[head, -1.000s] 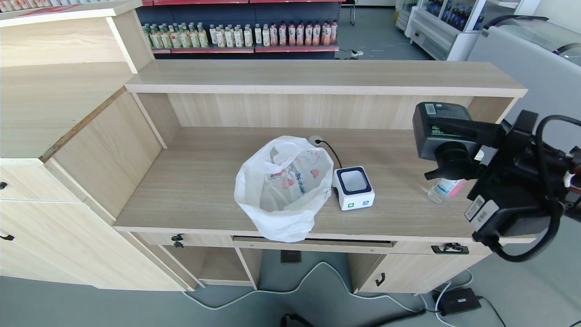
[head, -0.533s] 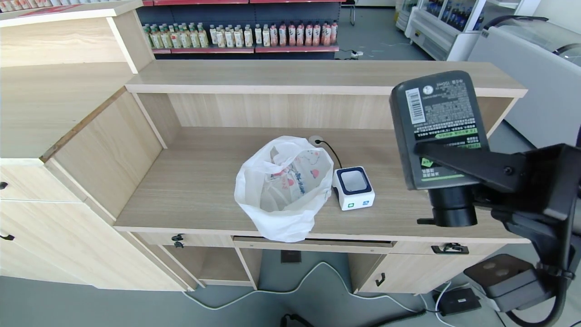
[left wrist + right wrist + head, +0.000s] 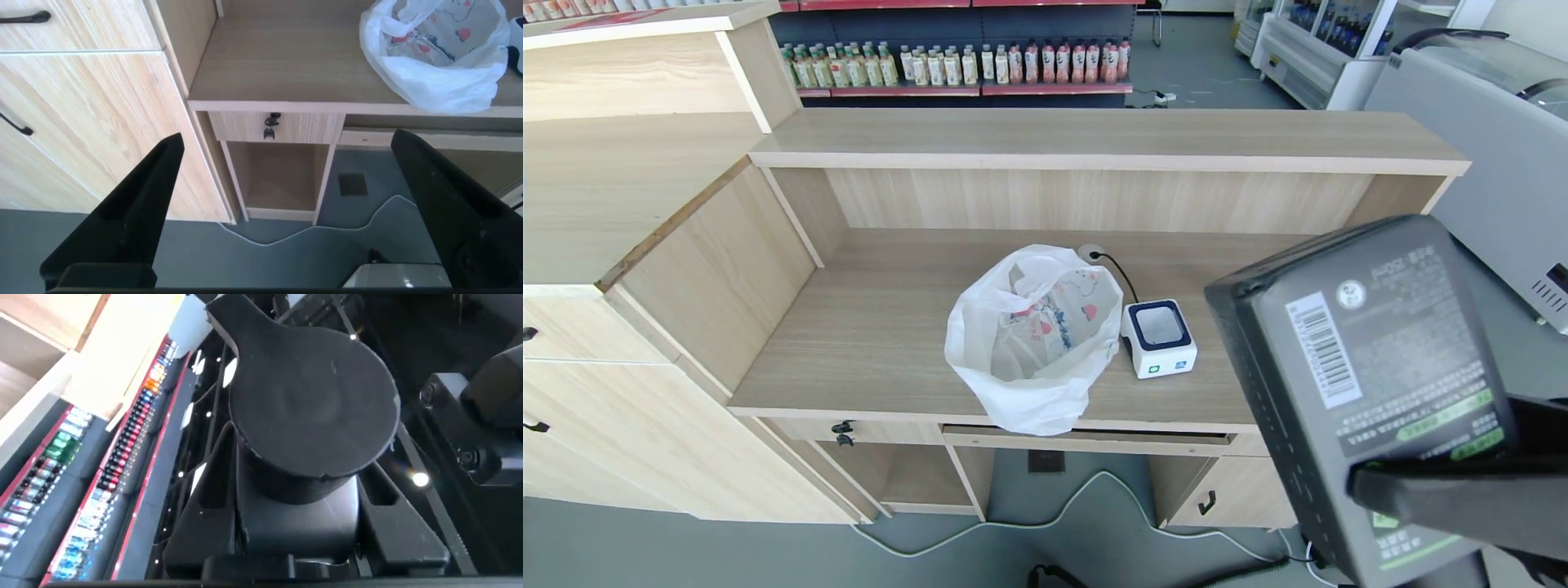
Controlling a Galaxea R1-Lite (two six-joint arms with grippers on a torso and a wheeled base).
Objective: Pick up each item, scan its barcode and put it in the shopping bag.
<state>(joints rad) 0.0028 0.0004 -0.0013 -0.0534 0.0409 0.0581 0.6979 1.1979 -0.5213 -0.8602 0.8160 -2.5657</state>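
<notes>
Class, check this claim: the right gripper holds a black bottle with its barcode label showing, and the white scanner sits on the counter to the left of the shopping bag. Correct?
Not quite. The head view shows the white scanner on the counter to the right of the shopping bag, not the left. The right gripper does hold the black bottle, barcode label showing.

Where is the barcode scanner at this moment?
In the head view, the barcode scanner sits on the counter, just right of the shopping bag.
</notes>
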